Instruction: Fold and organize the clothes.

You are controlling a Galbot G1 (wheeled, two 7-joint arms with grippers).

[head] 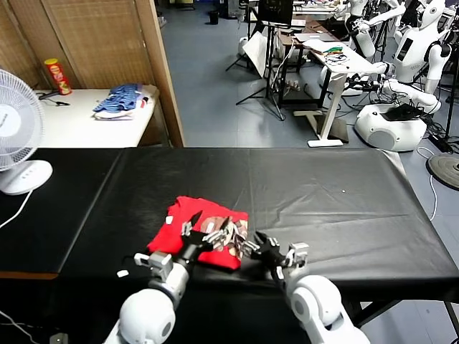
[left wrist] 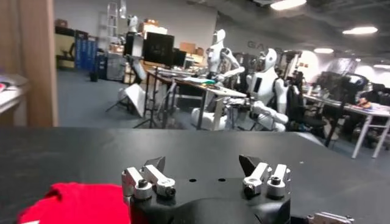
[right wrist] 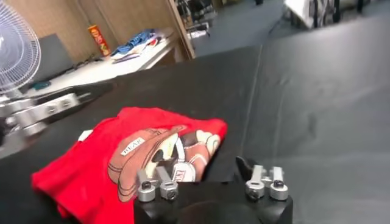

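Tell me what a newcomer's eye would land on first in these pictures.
The folded red T-shirt with its cartoon print, lying on the black table near the front edge. Next, the left hand over the shirt, open, and the right hand just beside the shirt. A white fan stands at the table's far left.
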